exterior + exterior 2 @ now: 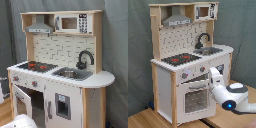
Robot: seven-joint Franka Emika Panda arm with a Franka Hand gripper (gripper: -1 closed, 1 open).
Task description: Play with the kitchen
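Apparently the arm (pixel 233 94) works at the kitchen's (pixel 188 60) oven door (pixel 193 97), its pincer unreadable at 9 o'clock; next needs a handle grip.

Can't tell the gripper's fingers at all: in the second exterior view the arm (pixel 230 95) blocks them where it meets the kitchen (pixel 188 60), just past the oven door (pixel 193 97). Arm's cut off at the second exterior view's right edge. In the first exterior view a white blob of it (pixel 20 121) shows, chopped by the bottom edge, below the open door (pixel 22 101).
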